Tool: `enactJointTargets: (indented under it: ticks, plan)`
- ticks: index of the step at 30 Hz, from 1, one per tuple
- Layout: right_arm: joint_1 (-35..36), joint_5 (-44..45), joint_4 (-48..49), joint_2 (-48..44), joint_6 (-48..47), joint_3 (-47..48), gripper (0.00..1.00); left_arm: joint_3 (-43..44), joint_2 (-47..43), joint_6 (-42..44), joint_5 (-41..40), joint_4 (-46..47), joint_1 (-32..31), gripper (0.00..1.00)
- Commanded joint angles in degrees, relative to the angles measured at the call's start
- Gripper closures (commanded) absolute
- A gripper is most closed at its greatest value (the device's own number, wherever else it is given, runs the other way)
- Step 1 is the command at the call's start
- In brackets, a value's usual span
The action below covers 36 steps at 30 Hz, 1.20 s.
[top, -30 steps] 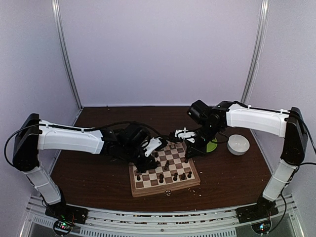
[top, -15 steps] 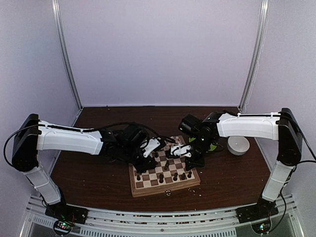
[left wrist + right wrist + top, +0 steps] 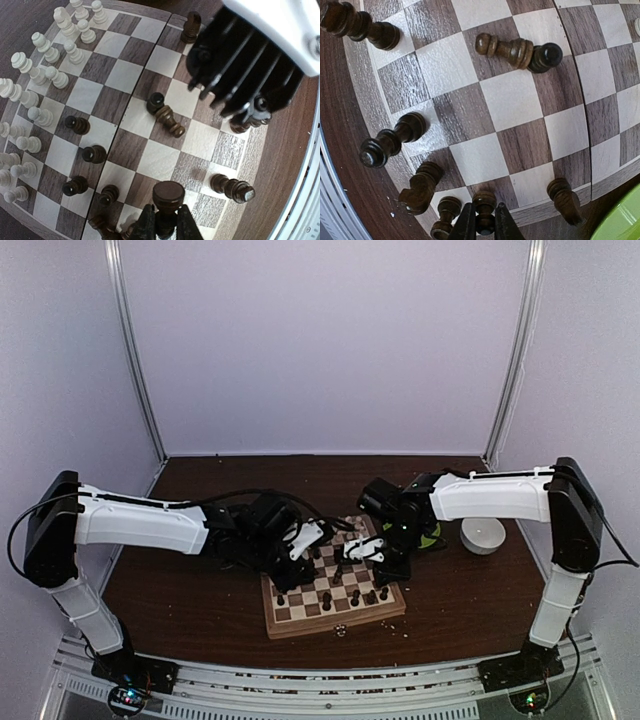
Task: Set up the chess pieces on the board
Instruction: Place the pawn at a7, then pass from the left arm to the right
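The chequered board (image 3: 300,612) lies in the middle of the table. My left gripper (image 3: 300,543) hovers over its left part, shut on a dark brown piece (image 3: 168,199) whose round end faces the camera; its fingers (image 3: 146,226) clamp the stem. My right gripper (image 3: 362,550) is low over the board's right part, shut on a small dark pawn (image 3: 484,209) at the edge row. Pale pieces (image 3: 50,75) stand in rows on one side of the board (image 3: 120,75). Dark pieces stand scattered; one (image 3: 512,50) lies fallen mid-board (image 3: 512,100).
A round green plate (image 3: 430,535) and a white bowl (image 3: 483,534) sit right of the board. The plate's rim shows in the right wrist view (image 3: 620,220). The right arm's black body (image 3: 240,70) hangs close over the board, near my left gripper. Another dark piece (image 3: 232,187) lies on its side.
My right arm has shifted left and down over the board's right part. My left arm has barely moved.
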Motion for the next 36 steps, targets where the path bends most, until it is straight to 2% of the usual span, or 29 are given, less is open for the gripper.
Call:
enactJointTargets:
  ticks: [1, 10, 15, 18, 22, 25, 30, 32, 36]
  plan:
    - [0.2, 1.3, 1.2, 0.9, 0.0, 0.3, 0.85, -0.3, -1.9, -0.5, -0.5, 1.5, 0.6, 1.00]
    - [0.2, 1.1, 0.5, 0.2, 0.4, 1.1, 0.76, 0.5, -1.9, -0.4, -0.7, 0.8, 0.7, 1.00]
    - [-0.7, -0.3, -2.6, -4.7, 0.4, 3.8, 0.74, 2.4, -2.7, -0.3, -0.1, -0.6, 1.1, 1.00]
    - [-2.0, -4.7, -4.2, -8.8, -0.2, 4.9, 0.72, 3.5, -2.9, -1.0, 3.9, -0.8, 2.5, 1.00]
    - [-2.8, -11.5, -4.6, -15.7, -3.1, 3.3, 0.71, 6.6, -1.9, -1.8, 13.6, -2.8, 5.8, 1.00]
    - [-2.6, -13.3, -2.2, -21.2, -6.0, 0.6, 0.67, 8.3, -1.3, -2.6, 21.1, -3.2, 8.2, 1.00]
    - [2.8, -2.5, 2.5, -23.3, -10.9, 0.4, 0.62, 15.3, 2.7, -1.7, 31.4, -8.8, 9.4, 1.00]
    - [5.2, 2.5, 3.7, -21.9, -12.6, 2.3, 0.61, 17.2, 4.1, -1.8, 34.2, -10.4, 9.5, 1.00]
    - [8.0, 6.2, 2.9, -17.3, -14.5, 8.0, 0.60, 19.3, 5.3, -2.1, 37.6, -12.2, 9.5, 1.00]
